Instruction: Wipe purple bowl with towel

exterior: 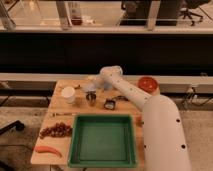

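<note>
The gripper [95,85] is at the far side of the wooden table [59,112], at the end of the white arm [125,92] that bends over from the right. Whether it is open or closed I cannot tell from here. Right at it, on its left side, there is a pale grey-blue patch which I take for the towel [88,88]. I cannot say if it is held or only lies under the gripper. The purple bowl I cannot pick out, and I think the wrist of the arm hides it.

Several things could go wrong, in my judgement. A small metal cup [91,98] stands just in front of the gripper, and a white cup [68,94] is in front and to the left of it. A wide wiping stroke may knock them, and both look light and easy to tip. A soft cloth can also slip out or bunch, so that bare metal rubs the glossy bowl. If the press is off centre, a round bowl may slide on the smooth wood.

To the right of the gripper sits the orange-red bowl [147,83], round and shiny. Well in front of the gripper lie a small dark object [110,104], a square green plastic tray [102,140], a bumpy bunch of dark grapes [56,130] and a long red pepper [47,149].
</note>
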### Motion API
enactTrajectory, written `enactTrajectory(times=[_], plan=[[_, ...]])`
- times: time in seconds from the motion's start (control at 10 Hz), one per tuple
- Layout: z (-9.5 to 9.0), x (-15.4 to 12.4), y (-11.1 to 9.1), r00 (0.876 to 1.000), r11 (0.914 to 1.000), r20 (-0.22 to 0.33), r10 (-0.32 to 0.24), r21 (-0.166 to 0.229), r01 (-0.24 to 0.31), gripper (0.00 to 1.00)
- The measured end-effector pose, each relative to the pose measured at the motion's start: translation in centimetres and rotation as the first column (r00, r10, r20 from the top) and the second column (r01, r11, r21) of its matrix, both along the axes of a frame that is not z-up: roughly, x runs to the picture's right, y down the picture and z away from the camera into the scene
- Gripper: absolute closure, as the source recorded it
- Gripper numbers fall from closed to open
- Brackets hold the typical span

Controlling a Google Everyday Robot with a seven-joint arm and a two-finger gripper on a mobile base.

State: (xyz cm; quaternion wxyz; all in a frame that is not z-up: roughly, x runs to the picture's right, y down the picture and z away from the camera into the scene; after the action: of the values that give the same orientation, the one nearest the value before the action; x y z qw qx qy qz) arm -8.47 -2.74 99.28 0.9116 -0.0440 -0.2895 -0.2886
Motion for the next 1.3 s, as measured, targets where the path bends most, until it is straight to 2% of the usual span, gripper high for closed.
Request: enactTrajectory(times=[0.4,0.8,1.3], plan=[[0.5,-0.1,-0.9,1.0,0.9998,-0.001,0.011,0.018,-0.011,0.2],[1.2,-0.3,-0.8,1.0,0.9997,0.003,0.013,0.02,-0.013,0.2],[1.4,-0.3,-0.5,1.0,0.9976,0.027,0.005,0.068,-0.006,0.2]])
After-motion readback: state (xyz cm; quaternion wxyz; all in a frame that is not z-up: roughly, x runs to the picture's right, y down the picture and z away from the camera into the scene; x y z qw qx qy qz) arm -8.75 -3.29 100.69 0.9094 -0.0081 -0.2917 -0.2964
